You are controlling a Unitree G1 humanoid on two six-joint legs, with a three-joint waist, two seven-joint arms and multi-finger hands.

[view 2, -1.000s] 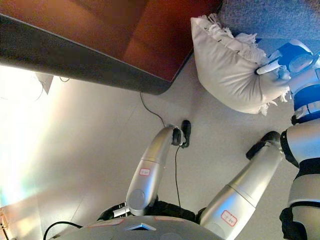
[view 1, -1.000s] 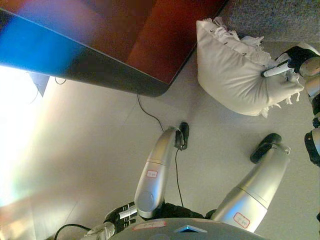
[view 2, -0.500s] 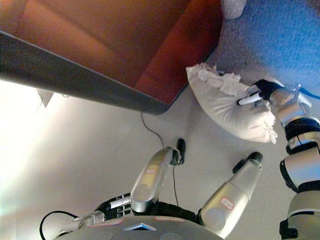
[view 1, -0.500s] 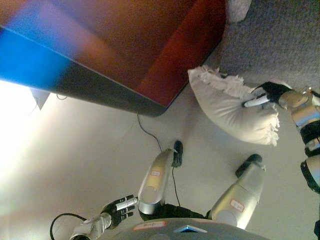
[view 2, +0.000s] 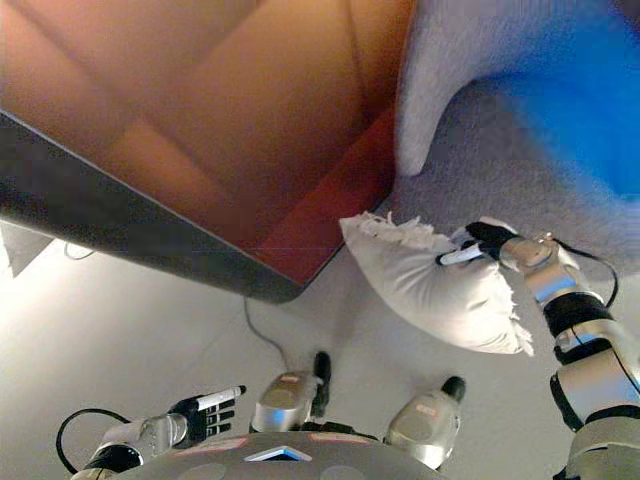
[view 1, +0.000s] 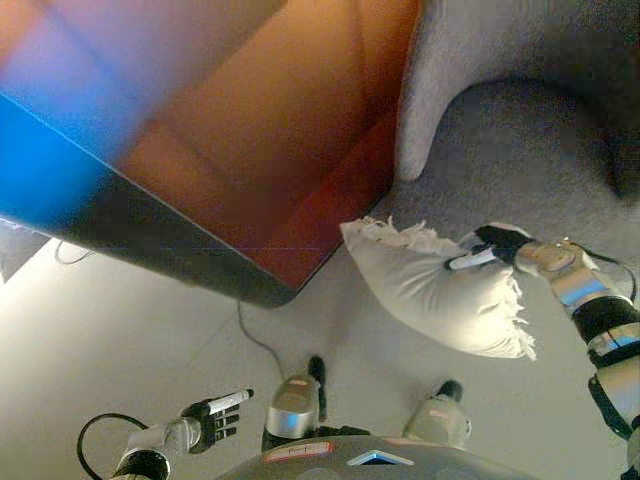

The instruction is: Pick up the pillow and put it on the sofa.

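A white pillow [view 1: 430, 295] with fringed edges hangs off the floor at the right, in front of the grey sofa [view 1: 500, 140]. My right hand [view 1: 492, 248] grips its upper right edge, fingers curled into the cloth; it also shows in the right eye view [view 2: 480, 243]. The pillow [view 2: 425, 290] sits level with the sofa's front edge, beside the sofa's arm [view 2: 430, 90]. My left hand [view 1: 215, 415] hangs open and empty at the lower left.
A dark table with a reddish-brown top [view 1: 230, 130] fills the upper left, its corner close to the pillow's left tip. A thin black cable [view 1: 255, 340] runs over the pale floor [view 1: 100, 340] below the table's corner.
The camera has tilted up, bringing the sofa's arm and seat into view. The pillow in my right hand has risen and come nearer the sofa. My left hand now shows fully.
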